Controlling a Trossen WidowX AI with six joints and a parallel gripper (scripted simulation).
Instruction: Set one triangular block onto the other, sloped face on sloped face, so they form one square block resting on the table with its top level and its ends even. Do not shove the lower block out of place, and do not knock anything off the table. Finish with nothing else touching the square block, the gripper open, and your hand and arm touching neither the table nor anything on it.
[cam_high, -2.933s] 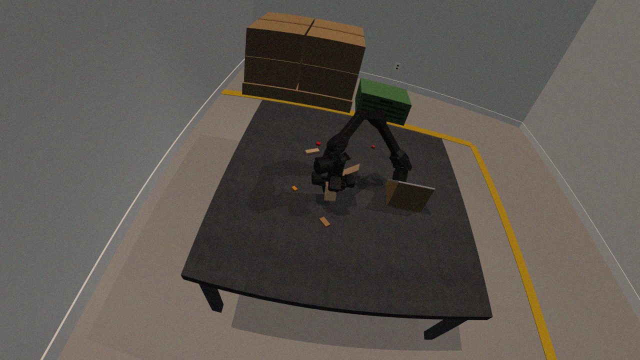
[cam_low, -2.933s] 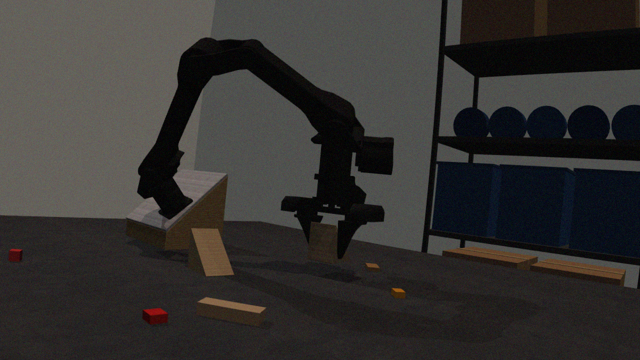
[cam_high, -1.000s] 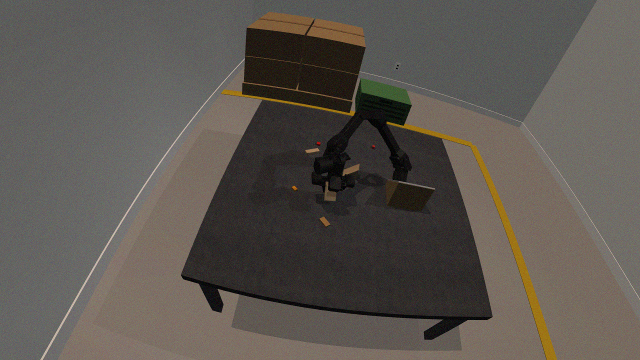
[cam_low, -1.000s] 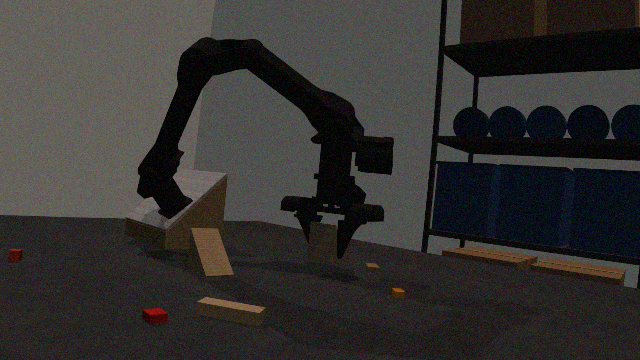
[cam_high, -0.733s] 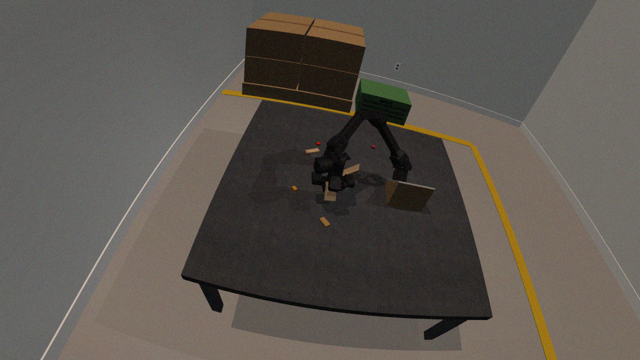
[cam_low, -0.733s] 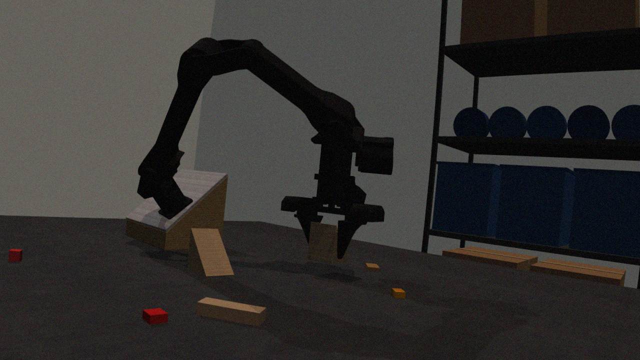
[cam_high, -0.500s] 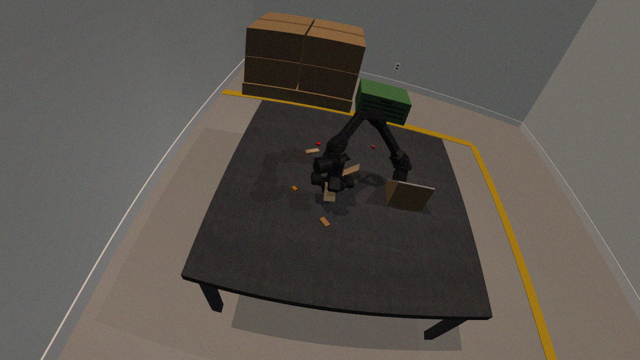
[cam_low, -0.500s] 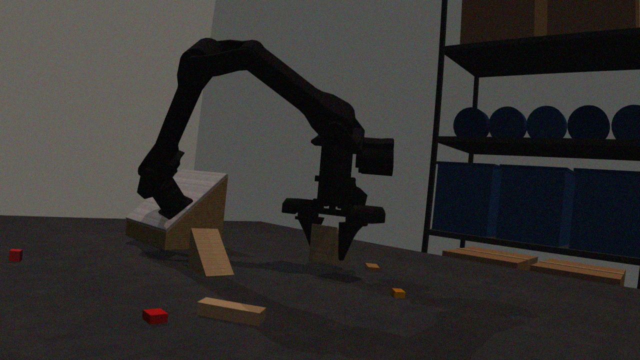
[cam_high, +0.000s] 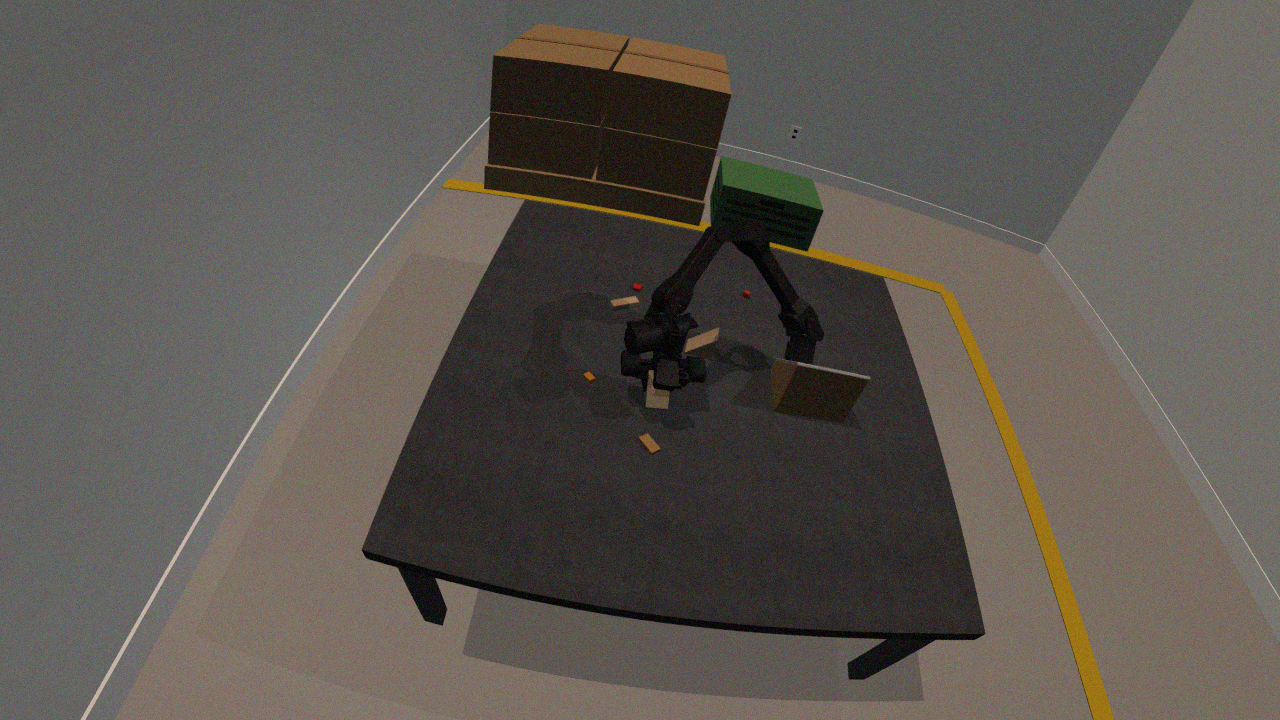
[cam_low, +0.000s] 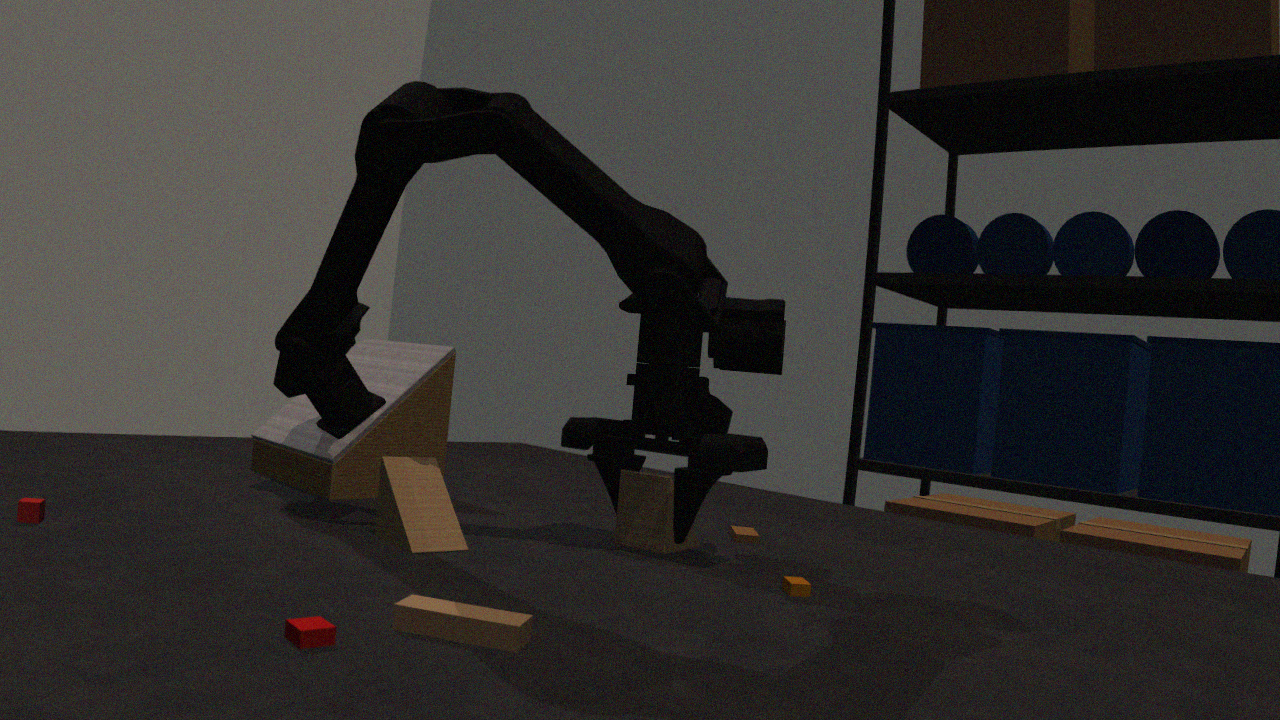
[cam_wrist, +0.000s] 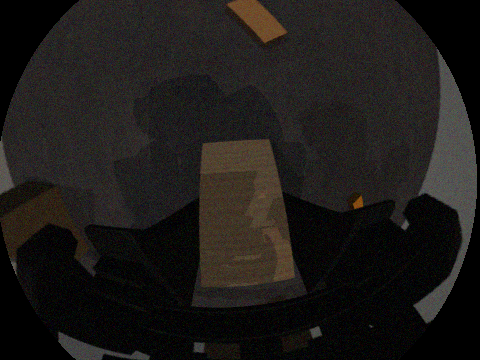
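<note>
One triangular block (cam_high: 657, 399) (cam_low: 646, 508) (cam_wrist: 242, 215) between the fingers of the pincer (cam_high: 664, 394) (cam_low: 651, 528) (cam_wrist: 239, 196)

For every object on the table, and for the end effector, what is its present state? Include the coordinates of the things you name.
End effector (cam_low: 651, 530) (cam_wrist: 239, 196): shut on a triangular block.
Held triangular block (cam_low: 646, 505) (cam_wrist: 242, 215): gripped, low over or on the table.
Other triangular block (cam_high: 702, 340) (cam_low: 427, 505): standing, slope exposed.
Long wooden block (cam_high: 624, 301) (cam_low: 460, 621): lying flat.
Red blocks: apart.
</note>
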